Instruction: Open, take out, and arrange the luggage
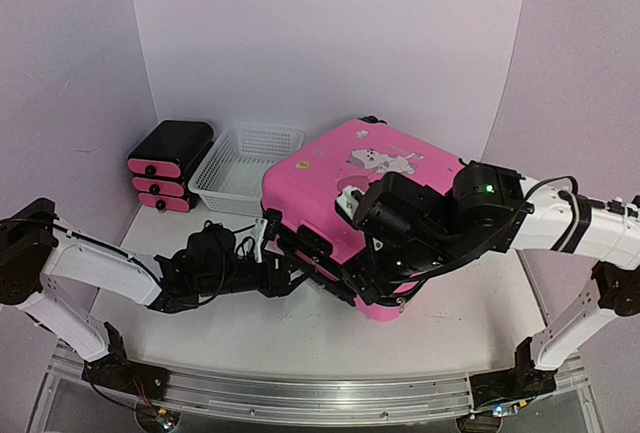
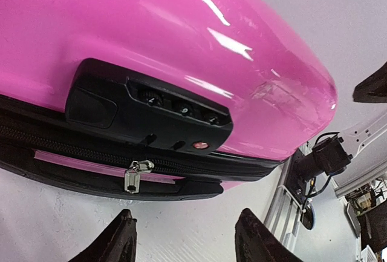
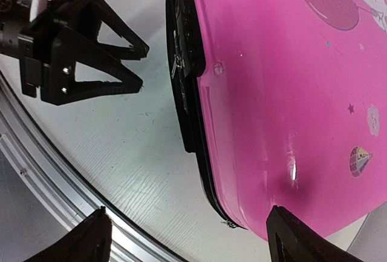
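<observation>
The luggage (image 1: 345, 188) is a glossy pink hard-shell suitcase lying flat on the table, its black zipper band shut. Its black lock panel (image 2: 151, 108) faces my left gripper (image 2: 187, 241), and a silver zipper pull (image 2: 134, 176) hangs just below the panel. My left gripper is open, held above the table, a short way off the suitcase's side with nothing between its fingers. My right gripper (image 3: 193, 241) is open above the suitcase's near corner (image 3: 254, 213), one finger over the table and the other over the pink shell. It holds nothing.
A small black drawer unit with pink fronts (image 1: 170, 165) stands at the back left, with a white mesh basket (image 1: 245, 168) beside it, touching the suitcase. An aluminium rail (image 1: 300, 393) runs along the table's near edge. White walls close in the back and sides.
</observation>
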